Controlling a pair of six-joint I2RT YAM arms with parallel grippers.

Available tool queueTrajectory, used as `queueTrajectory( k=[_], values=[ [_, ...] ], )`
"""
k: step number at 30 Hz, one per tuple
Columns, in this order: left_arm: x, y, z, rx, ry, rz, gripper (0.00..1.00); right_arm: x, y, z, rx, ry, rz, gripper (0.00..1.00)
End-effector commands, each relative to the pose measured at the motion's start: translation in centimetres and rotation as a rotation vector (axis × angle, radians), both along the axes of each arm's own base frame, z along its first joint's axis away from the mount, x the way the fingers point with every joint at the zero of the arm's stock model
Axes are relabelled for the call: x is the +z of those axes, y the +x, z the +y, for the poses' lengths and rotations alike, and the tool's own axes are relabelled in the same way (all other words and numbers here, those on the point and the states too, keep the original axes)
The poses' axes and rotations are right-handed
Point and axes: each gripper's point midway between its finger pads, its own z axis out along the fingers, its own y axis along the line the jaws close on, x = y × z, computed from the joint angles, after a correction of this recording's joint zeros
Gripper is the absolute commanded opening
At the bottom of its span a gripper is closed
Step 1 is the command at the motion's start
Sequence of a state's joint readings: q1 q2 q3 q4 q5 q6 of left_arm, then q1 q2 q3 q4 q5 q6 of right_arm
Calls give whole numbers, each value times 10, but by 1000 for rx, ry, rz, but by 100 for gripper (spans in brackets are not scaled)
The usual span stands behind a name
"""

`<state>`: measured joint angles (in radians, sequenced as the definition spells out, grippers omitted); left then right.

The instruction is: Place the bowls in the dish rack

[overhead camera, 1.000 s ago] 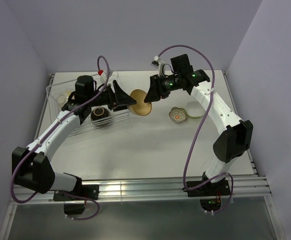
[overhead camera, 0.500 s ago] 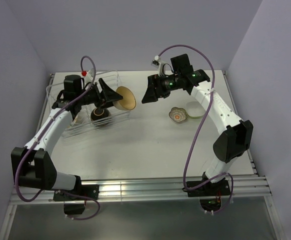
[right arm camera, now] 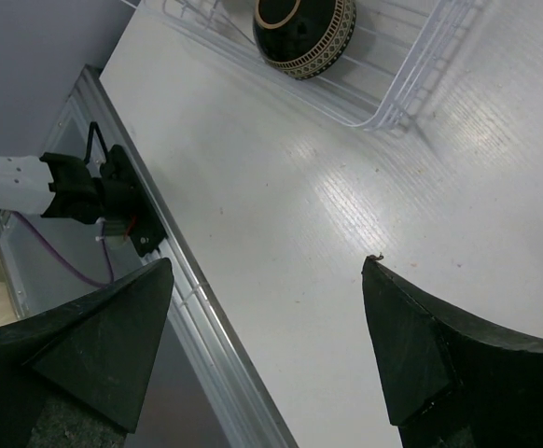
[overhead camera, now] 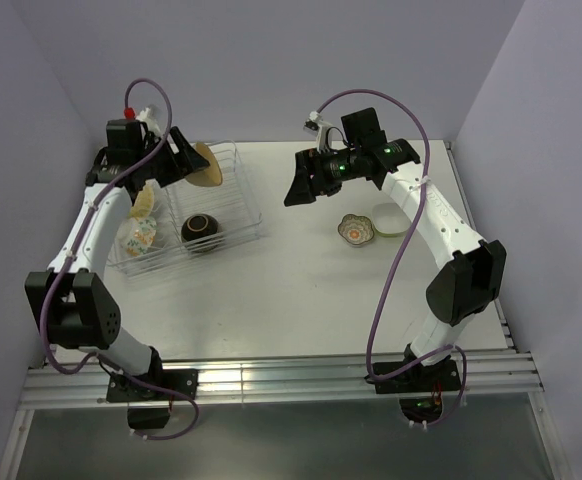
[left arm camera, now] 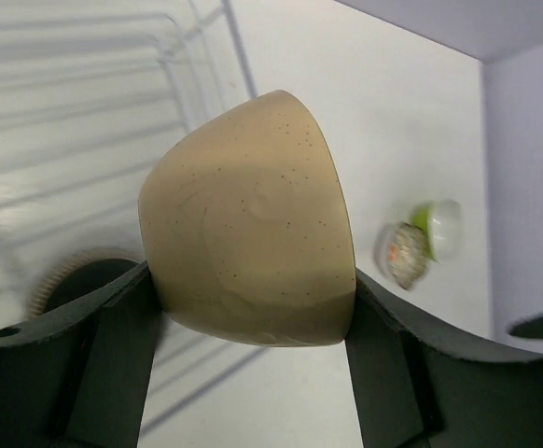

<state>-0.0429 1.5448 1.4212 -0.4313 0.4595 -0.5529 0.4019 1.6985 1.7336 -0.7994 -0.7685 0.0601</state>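
Note:
My left gripper (overhead camera: pixel 189 163) is shut on the tan-orange bowl (overhead camera: pixel 205 166), which hangs tilted over the back of the dish rack (overhead camera: pixel 255 214). In the left wrist view the tan-orange bowl (left arm camera: pixel 253 224) fills the space between both fingers (left arm camera: pixel 113 336). A dark brown bowl (overhead camera: pixel 202 229) lies in the rack, beside a white flowered bowl (overhead camera: pixel 137 238) in the left part. The scalloped patterned bowl (overhead camera: pixel 355 229) and the lime-green bowl (overhead camera: pixel 390 218) sit on the table at the right. My right gripper (overhead camera: pixel 296 188) hovers open and empty above mid-table.
The right wrist view looks between the open right gripper (right arm camera: pixel 267 271) at bare table, with the dark brown bowl (right arm camera: pixel 304 23) in the dish rack (right arm camera: pixel 411 84) beyond. The left arm's base (right arm camera: pixel 94 191) stands at the table's near rail. Walls close in at the back and sides.
The right gripper let go of the tan-orange bowl and opened wide. The left arm carried the bowl left and back, from mid-table to above the rack.

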Motion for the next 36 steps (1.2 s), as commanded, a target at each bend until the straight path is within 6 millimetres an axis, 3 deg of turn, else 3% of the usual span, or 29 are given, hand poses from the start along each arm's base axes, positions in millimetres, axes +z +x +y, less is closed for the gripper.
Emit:
queueTrajectory(
  k=[1,8,9,11,24,36],
  values=[
    [16,26,35,102,213,-105,0,15,1,1,6,11,-60,89],
    [6,53,70,209,408,-91,0,9,0,1,7,1,-50,89],
    [-3,56,73,209,428,-61,0,8,0,0,9,-1,-48,89],
    [2,62,79,224,473,-68,0,6,0,0,9,-9,-46,89],
    [-34,79,70,213,769,9,0,-4,0,-5,2,-36,-43,89],
    [-51,92,63,177,952,19,0,-11,0,-10,-9,-47,-32,89]
  ],
)
